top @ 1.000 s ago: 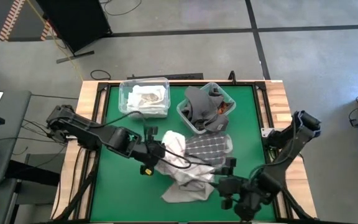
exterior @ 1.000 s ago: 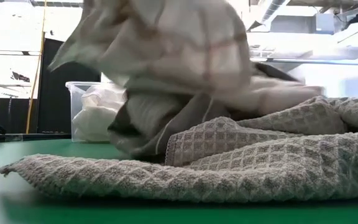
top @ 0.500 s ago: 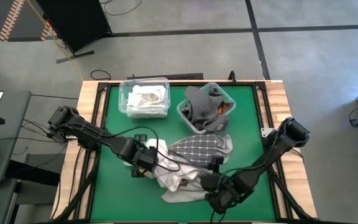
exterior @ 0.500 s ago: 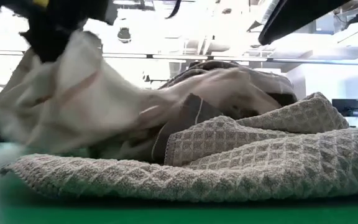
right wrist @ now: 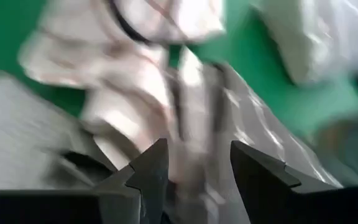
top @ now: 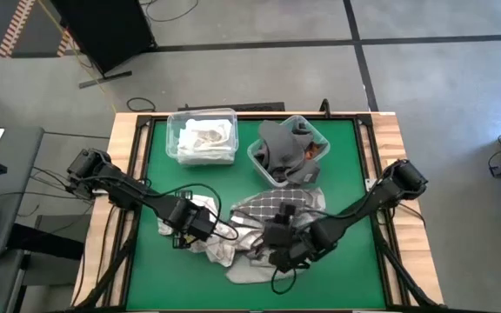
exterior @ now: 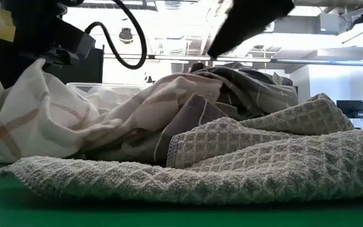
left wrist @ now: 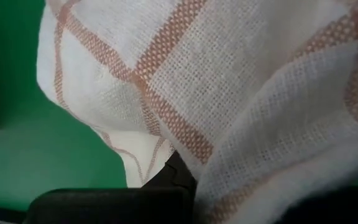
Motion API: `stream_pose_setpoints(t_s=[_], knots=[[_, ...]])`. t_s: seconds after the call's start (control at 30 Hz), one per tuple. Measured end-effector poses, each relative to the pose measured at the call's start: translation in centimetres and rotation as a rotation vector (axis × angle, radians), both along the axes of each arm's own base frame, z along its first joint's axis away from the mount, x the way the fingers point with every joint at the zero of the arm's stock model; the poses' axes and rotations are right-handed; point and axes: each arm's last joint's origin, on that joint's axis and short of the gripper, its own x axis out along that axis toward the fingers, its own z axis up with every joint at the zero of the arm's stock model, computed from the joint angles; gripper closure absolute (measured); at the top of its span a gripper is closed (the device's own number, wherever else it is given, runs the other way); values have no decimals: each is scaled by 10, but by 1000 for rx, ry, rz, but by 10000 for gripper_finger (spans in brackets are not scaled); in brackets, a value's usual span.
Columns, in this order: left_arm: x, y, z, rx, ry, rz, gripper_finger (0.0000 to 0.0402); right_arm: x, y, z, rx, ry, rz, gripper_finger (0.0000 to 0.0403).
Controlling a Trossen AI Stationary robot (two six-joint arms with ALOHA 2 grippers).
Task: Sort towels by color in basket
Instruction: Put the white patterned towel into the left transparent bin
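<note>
A white towel with thin orange checks lies crumpled at the table's middle, and my left gripper is shut on its left end. Next to it lie a white-and-grey checked towel and a light grey waffle towel, which fills the foreground of the low view. My right gripper hovers open just over the pile, touching nothing. One clear basket at the back holds white towels. The other basket holds dark grey and orange ones. My left gripper holds the white orange-checked towel by its left end, coming from above with the fingers pointing down. In the left wrist view the cloth drapes over the fingers and hides the place of contact. The towel hangs slack, its remainder lying on the table and the pile.
The two clear baskets stand side by side at the table's far edge. Bare green table lies to the left of the pile and along the near edge. A wooden frame borders the table.
My left gripper has come down and gone toward the table's left and near edge, still shut on the white orange-checked towel. The towel, held high before, now slumps onto the table and pile. My right gripper has moved from the near right toward the pile.
</note>
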Motion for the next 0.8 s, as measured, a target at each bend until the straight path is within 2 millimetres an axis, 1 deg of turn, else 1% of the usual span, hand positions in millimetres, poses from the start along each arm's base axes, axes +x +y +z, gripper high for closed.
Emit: stream_pose_setpoints(t_s=[0.2, 0.27, 0.37, 0.5, 0.57, 0.67, 0.8], knots=[[6, -4, -1, -63, -54, -23, 380, 17, 5, 10, 99, -73, 210, 204], [9, -5, -1, -73, -76, -34, 377, 20, 4, 12, 104, -92, 231, 205], [12, -6, -2, -82, -96, -40, 375, 27, 0, 7, 118, -93, 231, 205], [16, -8, -11, -70, -78, -57, 373, 38, -3, -12, 145, -46, 246, 205], [20, -10, -19, -61, -63, -67, 373, 42, -4, -28, 132, -5, 238, 205], [25, -12, -29, -49, -49, -70, 372, 48, -7, -46, 122, 32, 217, 205], [29, -14, -31, 5, -106, -85, 365, 54, -12, -63, 116, 65, 193, 214]])
